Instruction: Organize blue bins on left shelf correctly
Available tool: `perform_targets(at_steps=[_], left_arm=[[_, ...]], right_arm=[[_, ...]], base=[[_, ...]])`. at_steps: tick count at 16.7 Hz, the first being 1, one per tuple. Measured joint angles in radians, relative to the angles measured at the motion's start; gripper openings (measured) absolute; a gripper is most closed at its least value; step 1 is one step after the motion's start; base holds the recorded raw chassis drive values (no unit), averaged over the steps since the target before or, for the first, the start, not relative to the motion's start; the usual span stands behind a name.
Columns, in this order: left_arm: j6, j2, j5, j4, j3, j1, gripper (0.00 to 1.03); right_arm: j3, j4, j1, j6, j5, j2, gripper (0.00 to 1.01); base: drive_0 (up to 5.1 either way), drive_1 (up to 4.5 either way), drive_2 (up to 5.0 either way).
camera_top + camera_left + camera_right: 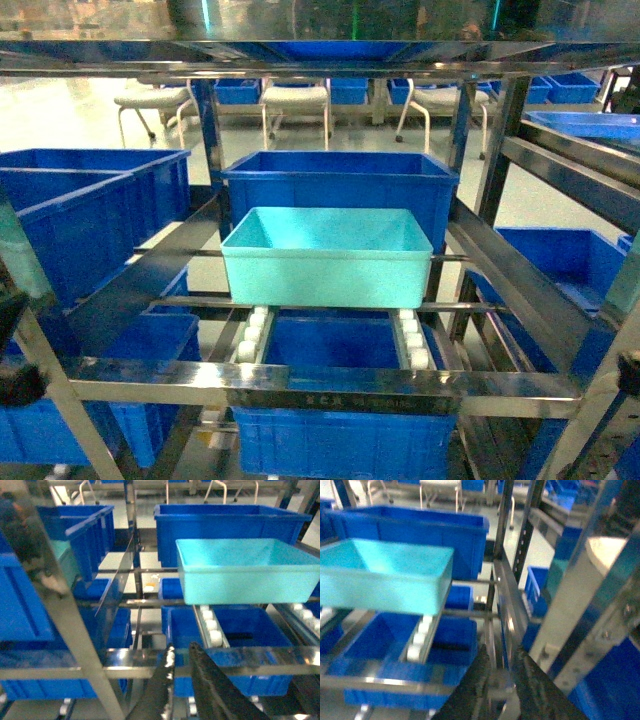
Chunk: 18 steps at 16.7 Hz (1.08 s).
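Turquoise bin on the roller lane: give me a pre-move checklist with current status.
1. Turquoise bin sits level on the white roller tracks: ok.
2. Bin is empty inside: ok.
3. Room behind it: not ok, a dark blue crate stands right behind; whether they touch, cannot tell.
4. Left gripper free of the bin: ok, it is short of the front steel beam and holds nothing.
5. Right gripper free of the bin: ok, but its fingers are close to the rack's right upright; contact, cannot tell.
6. Jaw opening wide enough for the bin wall: cannot tell, both gaps look narrow.
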Motion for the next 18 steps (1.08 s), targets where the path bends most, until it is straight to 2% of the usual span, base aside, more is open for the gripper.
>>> perform_targets(at_steps=[1, 2, 5, 7, 8, 9, 10, 11, 12, 14, 18], left_arm=[[-0.001, -0.040, 0.018, -0.006, -0.030, 0.024, 0.02], [0.001, -0.115, 0.049, 0.003, -0.044, 0.060, 0.02], [0.002, -0.304, 0.060, 0.004, -0.094, 0.066, 0.02], [0.002, -0.442, 0.060, -0.109, -0.124, 0.065, 0.02], [0.002, -0.546, 0.060, -0.193, -0.134, 0.065, 0.02], [0.002, -0.623, 0.059, -0.256, -0.134, 0.065, 0.02], [0.002, -0.710, 0.059, -0.335, -0.134, 0.065, 0.02], [0.002, -0.800, 0.059, -0.440, -0.133, 0.065, 0.02], [0.002, -0.932, 0.060, -0.565, -0.133, 0.065, 0.02], [0.002, -1.043, 0.059, -0.665, -0.133, 0.065, 0.02], [0.002, -1.222, 0.059, -0.832, -0.134, 0.065, 0.02]], right_arm=[[-0.049, -0.016, -0.013, 0.000, -0.013, -0.024, 0.06], [-0.084, -0.019, -0.026, 0.000, -0.028, -0.066, 0.02], [-0.136, 0.002, -0.059, 0.000, -0.058, -0.267, 0.02], [-0.190, -0.039, -0.089, 0.000, -0.083, -0.408, 0.02], [-0.206, -0.100, -0.097, 0.000, -0.101, -0.501, 0.02], [-0.223, -0.174, -0.146, -0.001, -0.163, -0.591, 0.02], [-0.231, -0.254, -0.183, 0.000, -0.167, -0.674, 0.02], [-0.232, -0.314, -0.184, 0.000, -0.176, -0.756, 0.02], [-0.230, -0.431, -0.180, 0.000, -0.178, -0.857, 0.02], [-0.230, -0.602, -0.180, 0.000, -0.179, -1.043, 0.02], [-0.231, -0.786, -0.180, 0.000, -0.179, -1.242, 0.02]], base=[[0.0, 0.00, 0.0], [0.0, 0.00, 0.0], [0.0, 0.00, 0.0], [0.0, 0.00, 0.0], [0.0, 0.00, 0.0], [0.0, 0.00, 0.0], [0.0, 0.00, 0.0], [0.0, 0.00, 0.0], [0.0, 0.00, 0.0], [0.0, 0.00, 0.0], [0.0, 0.00, 0.0]])
